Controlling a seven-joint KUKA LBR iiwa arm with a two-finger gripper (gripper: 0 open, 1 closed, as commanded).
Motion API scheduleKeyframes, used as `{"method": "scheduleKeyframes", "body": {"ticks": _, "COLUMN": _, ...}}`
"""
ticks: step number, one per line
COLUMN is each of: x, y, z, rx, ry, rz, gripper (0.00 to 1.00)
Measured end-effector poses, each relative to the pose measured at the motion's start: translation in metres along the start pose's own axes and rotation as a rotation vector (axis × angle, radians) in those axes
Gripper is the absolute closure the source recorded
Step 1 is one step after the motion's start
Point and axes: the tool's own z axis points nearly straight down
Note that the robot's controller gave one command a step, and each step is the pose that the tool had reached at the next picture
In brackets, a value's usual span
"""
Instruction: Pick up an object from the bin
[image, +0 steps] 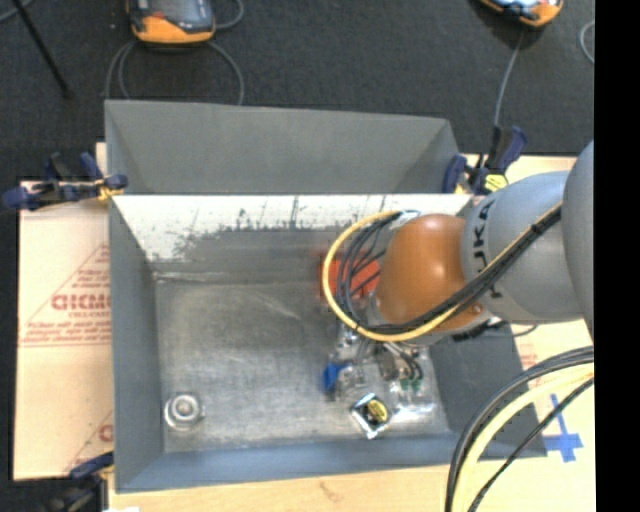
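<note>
Grey sheet metal: bin (250, 330), rectangular, with sloped walls and a flat, dull, scuffed floor.

Near left corner: one silver ring (183, 409), round, shiny and low, lying flat on the floor, well apart from everything else.

Near right corner: a small cluster.
- Square packet (370, 414), white-edged with a dark face and a yellow spot, lying tilted, closest to the near wall.
- Blue piece (331, 378), small, solid and blocky, just beyond and left of the packet.
- Greenish bits (410, 378), thin, too small to make out, to the right.

Gripper (352, 362): pale metal, directly over this cluster, just beside the blue piece. Whether it is wide, narrow or holding anything cannot be told.

Above it: orange cover (425, 270), smooth, glossy and rounded, ringed by looped yellow and black cables (345, 300), fixed to the grey arm (530, 250), which enters from the right.

Further back: red object (335, 272), ribbed or striped, mostly hidden behind the cover and cables.

Far wall (250, 220): pale, streaked with dark scratches.
</note>
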Motion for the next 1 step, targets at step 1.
{"method": "scheduleKeyframes", "body": {"ticks": 1, "x": -0.0265, "y": -0.0373, "z": -0.1838, "rx": 0.002, "ry": 0.001, "rz": -0.317, "gripper": 1.0}}
